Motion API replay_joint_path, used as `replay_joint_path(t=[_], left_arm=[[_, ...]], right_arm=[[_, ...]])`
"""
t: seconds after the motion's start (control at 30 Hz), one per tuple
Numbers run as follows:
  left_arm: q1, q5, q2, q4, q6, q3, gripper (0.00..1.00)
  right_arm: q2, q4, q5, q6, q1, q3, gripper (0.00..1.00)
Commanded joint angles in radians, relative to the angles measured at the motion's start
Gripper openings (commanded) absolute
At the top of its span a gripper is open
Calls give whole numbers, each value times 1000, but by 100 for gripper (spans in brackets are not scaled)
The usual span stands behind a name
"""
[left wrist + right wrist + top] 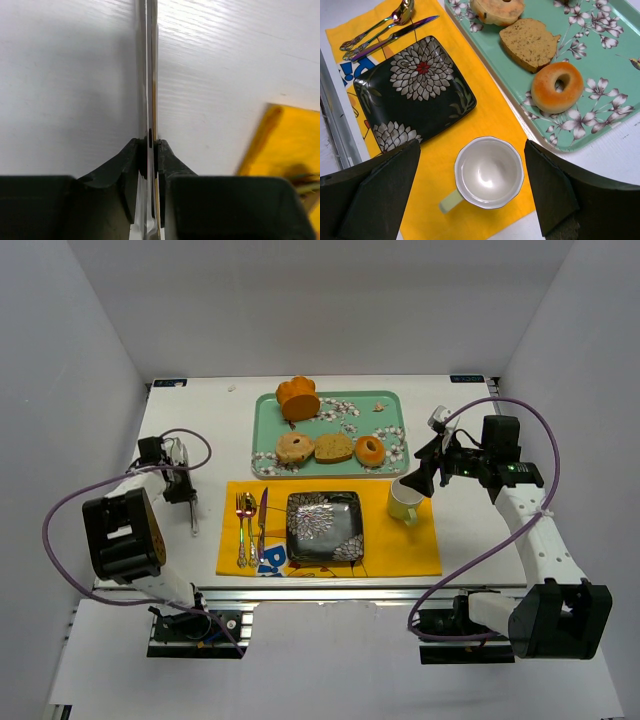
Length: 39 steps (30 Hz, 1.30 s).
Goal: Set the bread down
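A brown slice of bread [333, 447] [529, 42] lies on the teal floral tray [262, 430] [600, 120], between a pale round roll [294, 447] [496, 9] and a golden bagel [371, 450] [557, 87]. An orange lobed loaf [298, 397] sits at the tray's back. My left gripper [185, 490] [151, 142] is at the table's left, away from the tray, shut on a thin metal utensil [192, 515] [149, 75] that looks like tongs. My right gripper [425, 475] [472, 165] hangs open over a white mug [404, 501] [489, 172], with nothing in it.
A black floral plate [325, 526] [415, 92] sits on the yellow placemat [400, 540] [490, 120] [290, 140], with a fork, spoon and knife [250, 525] [385, 30] to its left. White walls close in the table on three sides.
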Motion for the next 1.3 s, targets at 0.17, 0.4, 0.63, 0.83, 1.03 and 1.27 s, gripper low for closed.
replay_joint_path(t=[0.17, 0.4, 0.63, 0.83, 1.03, 1.27], left_arm=[[-29, 324, -269, 67, -186, 27, 20], [-115, 608, -343, 214, -467, 7, 36], [-236, 602, -401, 274, -592, 28, 54], [-343, 555, -354, 215, -580, 105, 54], [-454, 438, -285, 55, -563, 215, 53], [-512, 368, -219, -158, -518, 300, 51]], right_arm=[[-34, 8, -20, 10, -3, 12, 89], [-43, 20, -35, 27, -2, 8, 89], [-68, 17, -35, 27, -3, -5, 89], [-85, 14, -32, 31, -3, -10, 89], [-102, 8, -21, 28, -3, -22, 89], [-122, 8, -12, 27, -5, -38, 90]])
